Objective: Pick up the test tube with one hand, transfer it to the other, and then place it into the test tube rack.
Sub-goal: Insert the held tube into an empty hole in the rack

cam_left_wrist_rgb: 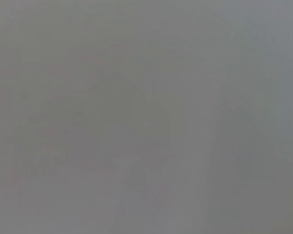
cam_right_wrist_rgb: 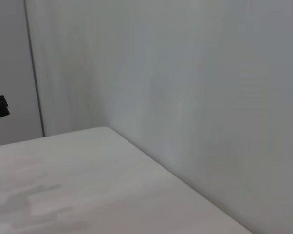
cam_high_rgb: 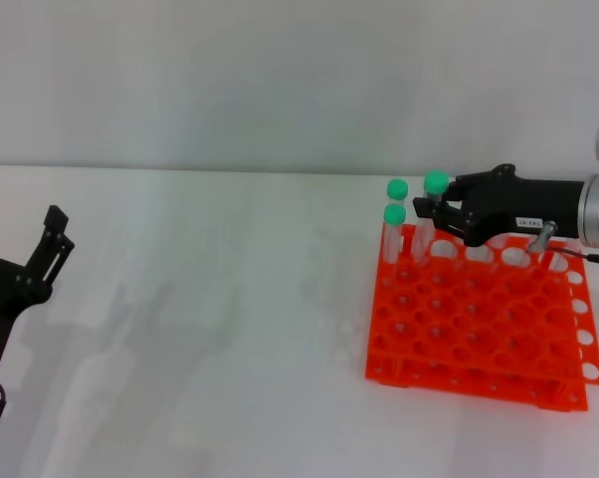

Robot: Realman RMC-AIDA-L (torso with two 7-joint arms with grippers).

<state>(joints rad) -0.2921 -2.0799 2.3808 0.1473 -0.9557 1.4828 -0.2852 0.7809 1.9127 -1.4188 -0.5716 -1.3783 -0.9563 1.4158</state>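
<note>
R gripper, labelled, clamped on test tube over far-left corner of rack, beside two racked tubes. L gripper fingers apart, parked far left. Wide bare table between. R wrist view: table edge, wall, black gripper tip.

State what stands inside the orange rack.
Two green-capped tubes stand in the test tube rack's far left corner. The right pincer holds a third tube there; its lower part is hidden. The left pincer waits apart.
</note>
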